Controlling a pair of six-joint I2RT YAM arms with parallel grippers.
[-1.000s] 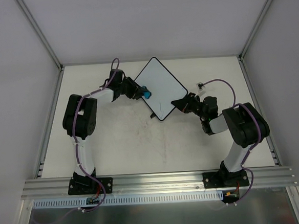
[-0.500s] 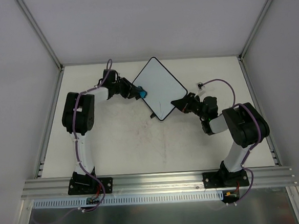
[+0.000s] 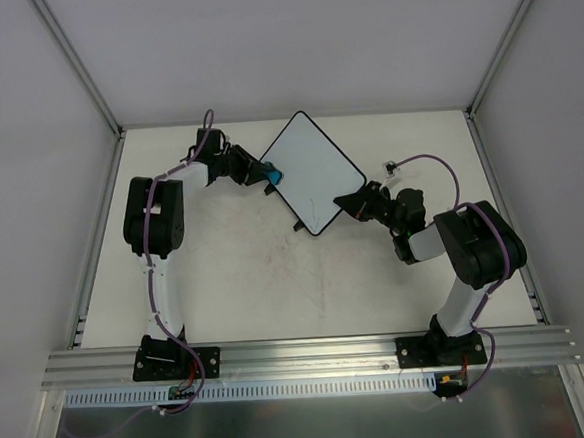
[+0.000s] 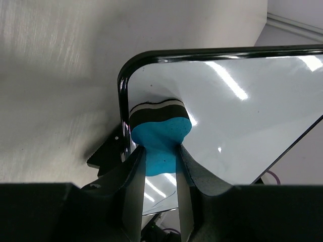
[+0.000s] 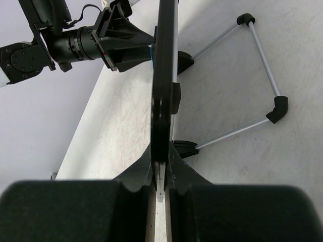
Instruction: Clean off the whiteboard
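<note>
The whiteboard [image 3: 314, 172] stands tilted at the back of the table, one corner pointing left. My left gripper [image 3: 267, 174] is shut on a blue eraser [image 3: 274, 176] and presses it on the board face close to that left corner. In the left wrist view the eraser [image 4: 160, 143] has a black-and-white pad flat against the whiteboard [image 4: 242, 101], and a faint pen line [image 4: 162, 199] shows between the fingers. My right gripper [image 3: 356, 199] is shut on the board's right edge. The right wrist view shows the board edge-on [image 5: 164, 75] between its jaws.
A wire stand [image 5: 262, 75] with black corner pieces lies on the table behind the board. A small white connector [image 3: 394, 167] with a purple cable sits right of the board. An aluminium rail [image 3: 311, 353] runs along the near edge, and walls enclose the table.
My left gripper has slid the eraser up and to the left across the board, toward its left corner. The right gripper and the board have stayed put.
</note>
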